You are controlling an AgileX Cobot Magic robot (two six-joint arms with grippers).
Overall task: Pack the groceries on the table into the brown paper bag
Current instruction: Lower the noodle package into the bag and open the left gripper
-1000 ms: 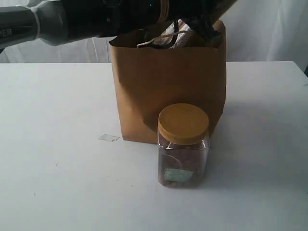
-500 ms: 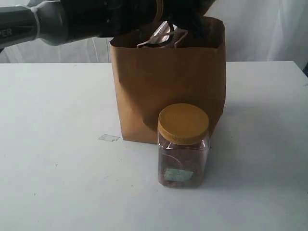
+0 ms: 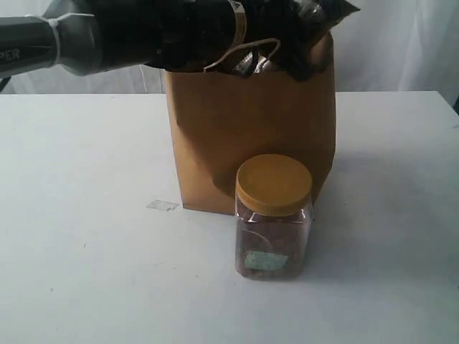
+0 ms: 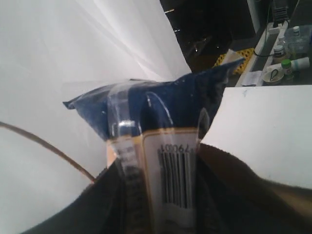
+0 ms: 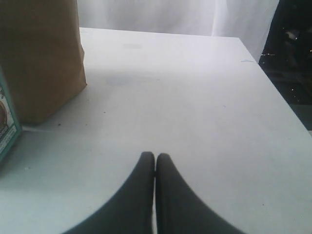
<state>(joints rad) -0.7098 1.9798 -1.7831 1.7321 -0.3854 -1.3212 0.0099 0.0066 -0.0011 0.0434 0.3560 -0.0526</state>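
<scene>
Pasta packet (image 4: 165, 112), dark blue, is clamped in the left jaws at the brown paper bag's (image 3: 251, 143) mouth, mid-tabletop (image 3: 86, 272). Next, I judge: lower it inside and release. Yellow-lidded jar (image 3: 272, 215) stands before the bag, toward the near edge. Right jaws are closed, empty.

White cloth backdrop (image 3: 401, 43) hangs in folds behind the table (image 3: 86, 272), a broad white top. Lighting even and diffuse; shadows on the tabletop are soft-edged. Past the cloth's edge lies a dark room (image 5: 292, 63) with a few small glints. There: a cluttered bench (image 4: 273, 36), bottles (image 4: 287, 68), a yellow-black striped patch (image 4: 229, 56).
</scene>
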